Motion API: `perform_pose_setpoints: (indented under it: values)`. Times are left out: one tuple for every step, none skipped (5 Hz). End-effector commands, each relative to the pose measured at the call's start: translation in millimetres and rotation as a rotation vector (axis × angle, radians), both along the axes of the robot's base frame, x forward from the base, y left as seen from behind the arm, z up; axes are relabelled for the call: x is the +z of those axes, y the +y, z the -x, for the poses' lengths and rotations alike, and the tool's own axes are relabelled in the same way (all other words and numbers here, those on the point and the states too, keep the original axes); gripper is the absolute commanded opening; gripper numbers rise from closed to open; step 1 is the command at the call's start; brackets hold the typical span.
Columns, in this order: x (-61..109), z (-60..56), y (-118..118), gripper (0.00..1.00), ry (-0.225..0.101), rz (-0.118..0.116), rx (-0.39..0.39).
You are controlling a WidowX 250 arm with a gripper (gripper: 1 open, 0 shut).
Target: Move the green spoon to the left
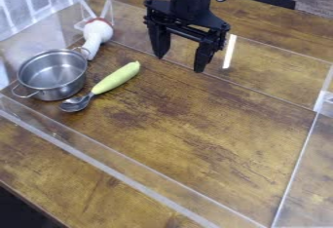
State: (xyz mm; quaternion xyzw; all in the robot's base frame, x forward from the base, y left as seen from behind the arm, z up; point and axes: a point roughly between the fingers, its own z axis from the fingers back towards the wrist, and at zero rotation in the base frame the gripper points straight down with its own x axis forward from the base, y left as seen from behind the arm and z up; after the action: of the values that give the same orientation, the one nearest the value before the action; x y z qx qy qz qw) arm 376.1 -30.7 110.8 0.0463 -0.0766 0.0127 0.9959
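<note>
The green spoon (107, 83) lies flat on the wooden table at the left, its yellow-green handle pointing up-right and its small silver bowl (74, 103) resting close to the steel pot. My black gripper (180, 60) hangs above the table, up and to the right of the spoon, well apart from it. Its two fingers (203, 58) stand wide apart and nothing is between them.
A round steel pot (53, 73) sits at the far left, touching or nearly touching the spoon's bowl. A white-and-red object (93, 33) lies behind it. Clear plastic walls (302, 164) ring the wooden table (196, 134).
</note>
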Motion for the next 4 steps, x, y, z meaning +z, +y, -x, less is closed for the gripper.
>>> perform_pose_setpoints:
  values:
    - [21.0, -10.7, 5.2, 1.0, -0.082, -0.005, 0.019]
    - [22.2, -14.0, 7.4, 1.0, -0.097, -0.013, 0.032]
    - [22.4, -15.6, 9.8, 1.0, -0.105, -0.019, 0.043]
    - [18.8, -16.1, 12.1, 1.0, -0.099, -0.023, 0.053]
